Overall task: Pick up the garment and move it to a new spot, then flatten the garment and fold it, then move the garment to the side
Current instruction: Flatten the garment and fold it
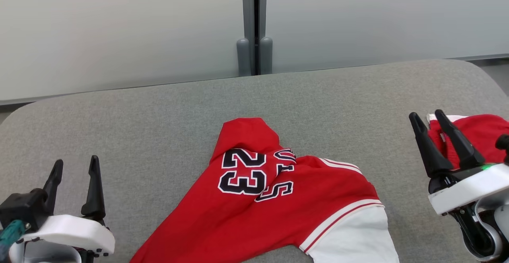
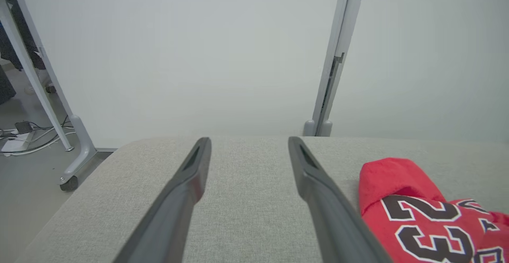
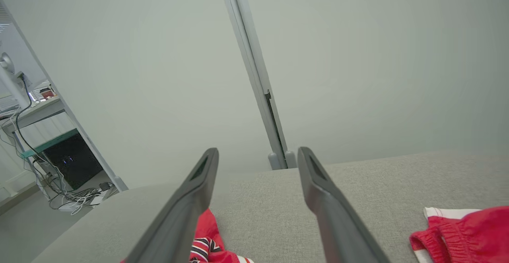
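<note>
Both of my end effectors are hovering with fingers spread and nothing between them, flanking the red garment (image 1: 258, 199) that is lying bunched on the grey padded surface (image 1: 139, 116). My left end effector (image 1: 76, 165) is waiting at the near left, well apart from the cloth. In its wrist view bare padding is showing between the fingers, and the jersey's "23" is sitting off to one side. My right end effector (image 1: 426, 116) is hanging at the right, just in front of a second red piece (image 1: 477, 132) with a gathered band. These are possibly matching shorts, though the frame edge is cutting them off. The garment is resting mid-surface near the front edge, its body doubling over itself across the lettering and a white section (image 1: 354, 239) trailing toward me. I am judging that it is lying where it is meant to be worked. I am keeping both arms wide and empty so that each can be reaching for an outer edge to draw the folds flat before any folding.
</note>
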Controlling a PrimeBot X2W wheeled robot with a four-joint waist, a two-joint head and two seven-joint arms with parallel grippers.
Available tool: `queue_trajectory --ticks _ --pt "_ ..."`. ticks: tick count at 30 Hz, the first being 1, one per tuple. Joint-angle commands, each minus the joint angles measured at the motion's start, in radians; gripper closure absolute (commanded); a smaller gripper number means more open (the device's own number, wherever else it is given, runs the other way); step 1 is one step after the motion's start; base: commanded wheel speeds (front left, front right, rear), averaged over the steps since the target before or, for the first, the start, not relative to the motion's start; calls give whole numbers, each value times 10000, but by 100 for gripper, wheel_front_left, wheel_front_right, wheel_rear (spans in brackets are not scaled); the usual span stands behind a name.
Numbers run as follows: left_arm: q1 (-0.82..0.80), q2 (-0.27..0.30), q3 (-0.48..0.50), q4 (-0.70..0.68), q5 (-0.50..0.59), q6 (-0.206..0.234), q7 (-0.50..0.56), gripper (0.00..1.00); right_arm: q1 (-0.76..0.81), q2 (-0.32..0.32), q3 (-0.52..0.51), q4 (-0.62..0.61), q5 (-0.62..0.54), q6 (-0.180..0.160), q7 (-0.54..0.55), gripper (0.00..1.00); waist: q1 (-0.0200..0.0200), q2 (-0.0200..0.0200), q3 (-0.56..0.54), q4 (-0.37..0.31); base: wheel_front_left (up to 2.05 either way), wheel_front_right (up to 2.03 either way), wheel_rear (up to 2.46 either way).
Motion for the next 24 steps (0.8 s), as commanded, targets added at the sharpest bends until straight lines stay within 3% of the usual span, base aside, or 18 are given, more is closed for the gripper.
queue_trajectory --ticks 1,5,8,11,24 --pt "-20 -49 70 -97 135 -78 -372 0 -108 59 -117 96 -380 5 -192 0 0 -1 -98 -78 0 0 0" --pt "209 -351 308 -177 371 -104 -1213 0 62 521 -392 266 -1193 5 -594 0 0 -1 -182 -149 0 0 0" --pt "278 -841 540 -263 630 -373 -1483 0 437 922 -692 491 -1856 5 -856 0 0 -1 -215 -110 0 0 0" --pt "528 -1352 852 -51 997 -806 -1534 0 781 1313 -645 599 -2150 5 -952 0 0 -1 -211 -80 0 0 0" --pt "1234 -3266 2533 725 3053 -2621 -1540 0 1504 1928 -1206 1070 -4004 5 -1183 0 0 -1 -231 23 0 0 0"
